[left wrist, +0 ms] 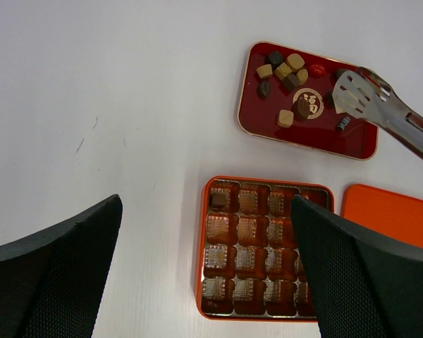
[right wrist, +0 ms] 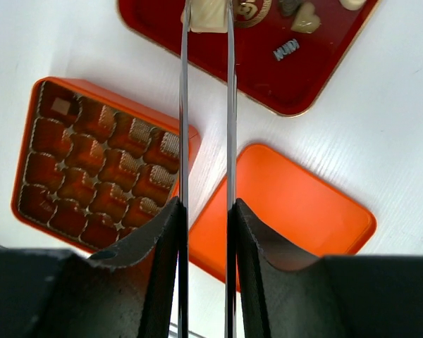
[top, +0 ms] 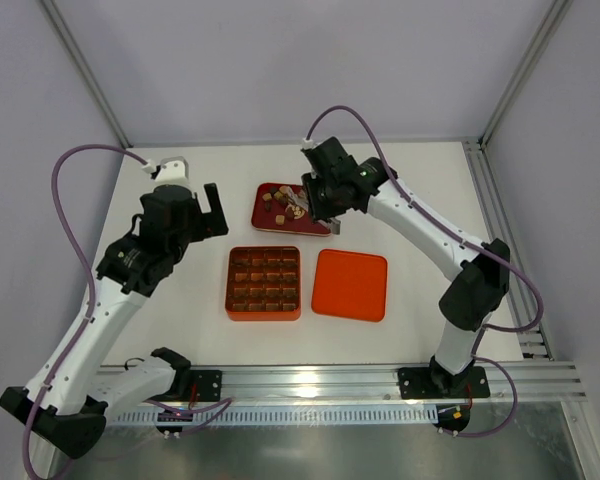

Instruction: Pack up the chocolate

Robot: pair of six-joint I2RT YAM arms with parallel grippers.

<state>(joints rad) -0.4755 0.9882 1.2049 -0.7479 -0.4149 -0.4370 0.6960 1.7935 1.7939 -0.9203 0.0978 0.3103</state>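
Observation:
Several chocolate pieces (top: 277, 203) in dark brown, tan and cream lie on the dark red tray (top: 263, 222), also in the left wrist view (left wrist: 282, 70). My right gripper (top: 325, 200) (right wrist: 206, 208) is shut on metal tongs (right wrist: 182, 105) (left wrist: 381, 105) held over the tray. The tongs' tips pinch a cream piece (right wrist: 208, 17). The orange grid box (top: 230, 283) (left wrist: 201, 246) holds one dark piece (left wrist: 218, 200) (right wrist: 61, 105) in a corner cell. My left gripper (top: 212, 208) (left wrist: 206, 204) is open and empty, above the table to the left of the box.
The orange lid (top: 350, 285) (right wrist: 296, 204) (left wrist: 391, 215) lies flat right of the box. The tray (right wrist: 296, 91) (left wrist: 317, 137) sits just behind the box. Enclosure walls and frame posts ring the white table.

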